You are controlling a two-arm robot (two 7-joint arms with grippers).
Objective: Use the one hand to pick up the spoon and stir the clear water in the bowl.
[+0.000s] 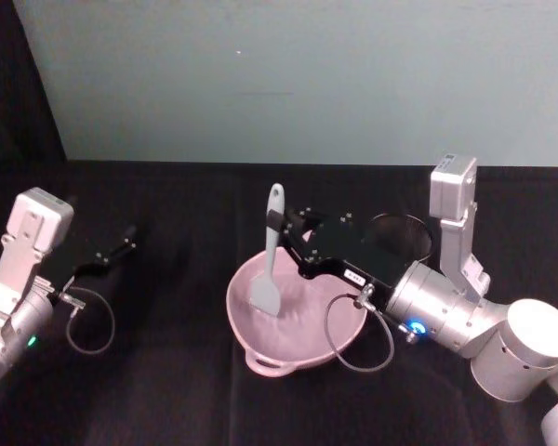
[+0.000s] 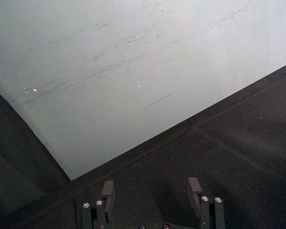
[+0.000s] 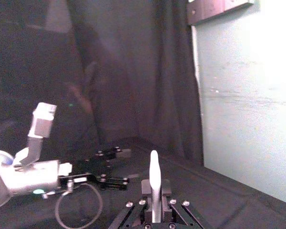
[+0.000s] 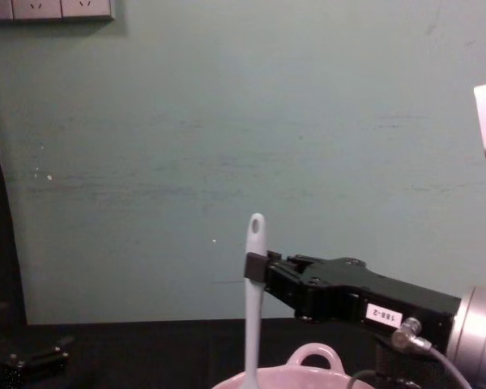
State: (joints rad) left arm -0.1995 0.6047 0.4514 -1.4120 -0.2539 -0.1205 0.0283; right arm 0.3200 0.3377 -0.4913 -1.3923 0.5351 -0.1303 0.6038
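Black cloth (image 1: pixel 167 381) is covering the table, and a pale wall (image 1: pixel 260 74) is rising behind it. The pink bowl (image 1: pixel 260 358) is sitting near the middle of the cloth, with its small loop handle turned toward the robot.

The right gripper (image 1: pixel 277 226) is hanging over the far side of the bowl, and its arm is stretching away to the bowl's right. Its fingers are clamping tight on the handle of the white spoon (image 1: pixel 271 265), just below the oval hole at the handle's end.

The spoon is standing nearly upright, with its broad flat head dipping inside the bowl, left of the bowl's centre. Whether the head is touching the bottom cannot be told.

A black wire-mesh cup (image 1: pixel 402 237) is sitting just behind the bowl to its right, partly hidden by the right arm.

The left gripper (image 1: pixel 126 240) is hovering well to the left of the bowl, low over the cloth. Its fingers are spread apart and gripping nothing.
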